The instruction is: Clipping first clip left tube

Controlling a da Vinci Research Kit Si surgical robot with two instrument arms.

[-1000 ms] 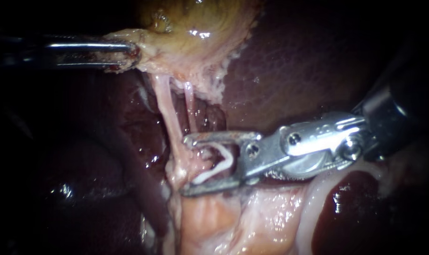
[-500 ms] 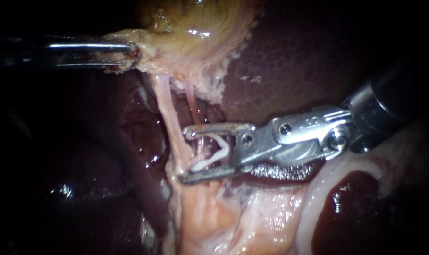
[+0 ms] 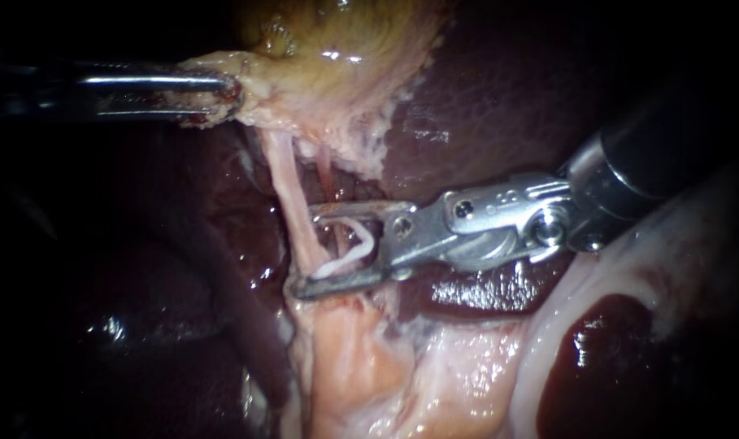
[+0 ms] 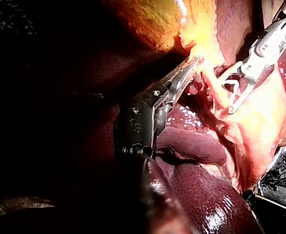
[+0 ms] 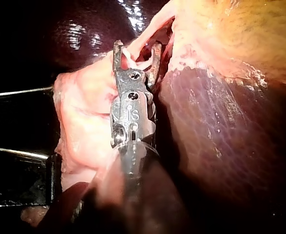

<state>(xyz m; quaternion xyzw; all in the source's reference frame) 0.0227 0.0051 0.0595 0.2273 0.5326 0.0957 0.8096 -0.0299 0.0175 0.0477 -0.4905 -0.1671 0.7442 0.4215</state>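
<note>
Dark red liver (image 3: 507, 106) behind | left instrument (image 3: 232, 92): jaws clamped on gallbladder (image 3: 336, 32) edge | right instrument (image 3: 306, 252): jaws wide apart, white clip (image 3: 367, 242) held between them | left tube (image 3: 284, 175): crosses those jaws' tips, just beside clip

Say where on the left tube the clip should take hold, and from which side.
Probably its bare, taut middle stretch, between the gallbladder and the pale tissue below. Come crosswise from the right, as the right instrument with the clip does: the left instrument holds the gallbladder, so the left tube runs straight, apart from the right tube.
</note>
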